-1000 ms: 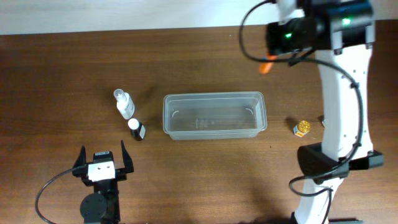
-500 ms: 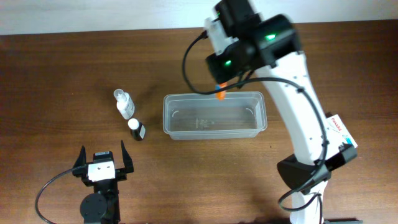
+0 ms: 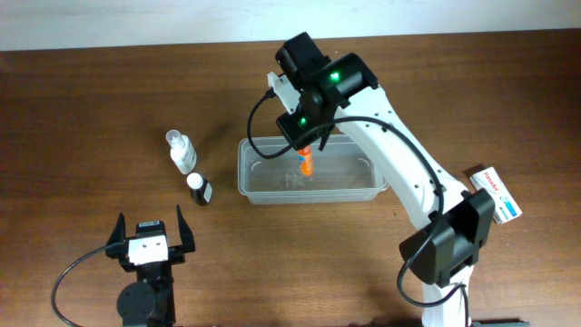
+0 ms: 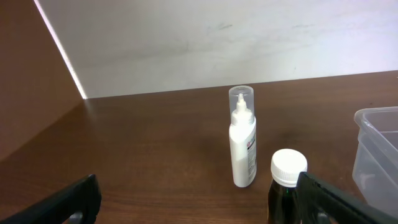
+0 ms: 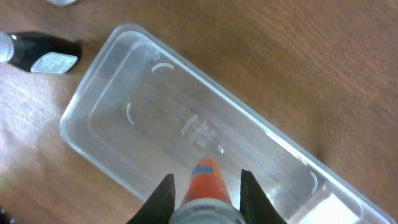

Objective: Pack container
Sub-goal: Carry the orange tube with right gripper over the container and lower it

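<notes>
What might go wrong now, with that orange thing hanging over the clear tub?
The right end effector holds the orange-tipped stick above the clear rectangular plastic container. Dropped from there, it may bounce out. Going lower, the end effector might nudge the container toward the small dark white-capped bottle beside it.

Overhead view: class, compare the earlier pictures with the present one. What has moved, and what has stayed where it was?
The right gripper, shut on an orange item throughout, swung leftward from the table's far right corner and now holds it over the container. Nothing was let go. The container, spray bottle, small dark bottle and open left gripper stayed put.
</notes>
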`<move>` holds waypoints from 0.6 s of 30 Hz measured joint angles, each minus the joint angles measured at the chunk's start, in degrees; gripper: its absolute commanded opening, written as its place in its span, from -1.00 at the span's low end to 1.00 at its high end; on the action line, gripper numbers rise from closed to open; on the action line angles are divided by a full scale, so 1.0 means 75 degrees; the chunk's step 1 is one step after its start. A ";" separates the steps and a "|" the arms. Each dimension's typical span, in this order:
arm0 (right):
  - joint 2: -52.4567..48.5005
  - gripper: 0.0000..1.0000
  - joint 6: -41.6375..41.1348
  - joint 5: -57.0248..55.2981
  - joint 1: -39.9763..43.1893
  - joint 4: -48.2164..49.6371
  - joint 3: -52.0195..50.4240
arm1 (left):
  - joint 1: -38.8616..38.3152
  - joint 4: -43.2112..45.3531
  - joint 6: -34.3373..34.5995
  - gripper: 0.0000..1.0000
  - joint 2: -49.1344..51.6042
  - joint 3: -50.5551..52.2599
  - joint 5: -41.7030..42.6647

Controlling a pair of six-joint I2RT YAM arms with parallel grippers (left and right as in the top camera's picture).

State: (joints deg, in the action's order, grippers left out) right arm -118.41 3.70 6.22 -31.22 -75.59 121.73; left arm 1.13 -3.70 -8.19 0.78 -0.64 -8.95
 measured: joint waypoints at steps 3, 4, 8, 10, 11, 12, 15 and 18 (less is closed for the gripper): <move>0.0000 -0.64 0.0178 0.0157 -0.0003 0.0300 -0.0143 | 0.0000 0.0000 0.0000 1.00 0.0000 0.0000 0.0000; 0.0000 -0.64 0.0207 0.0195 -0.0003 0.0347 -0.0166 | 0.0000 0.0000 0.0000 1.00 0.0000 0.0000 0.0000; 0.0000 -0.73 0.0425 0.0350 -0.0003 0.0565 -0.0256 | 0.0000 0.0000 0.0000 0.99 0.0000 0.0000 0.0000; 0.0000 -0.80 0.0714 0.0388 0.0000 0.0650 -0.0291 | 0.0000 0.0000 0.0000 1.00 0.0000 0.0000 0.0000; 0.0000 -0.82 0.0927 0.0399 0.0000 0.0697 -0.0309 | 0.0000 0.0000 0.0000 1.00 0.0000 0.0000 0.0000; 0.0000 -0.83 0.1209 0.0402 0.0000 0.0726 -0.0323 | 0.0000 0.0000 0.0000 0.99 0.0000 0.0000 0.0000; 0.0000 -0.85 0.1950 0.0428 0.0000 0.0723 -0.0361 | 0.0000 0.0000 0.0000 1.00 0.0000 0.0000 0.0000; 0.0000 -0.86 0.2658 0.0606 0.0000 0.0743 -0.0361 | 0.0000 0.0000 0.0000 1.00 0.0000 0.0000 0.0000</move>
State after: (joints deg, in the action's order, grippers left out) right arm -118.41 23.64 10.76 -31.22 -70.02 119.02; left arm 1.13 -3.70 -8.19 0.78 -0.64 -8.95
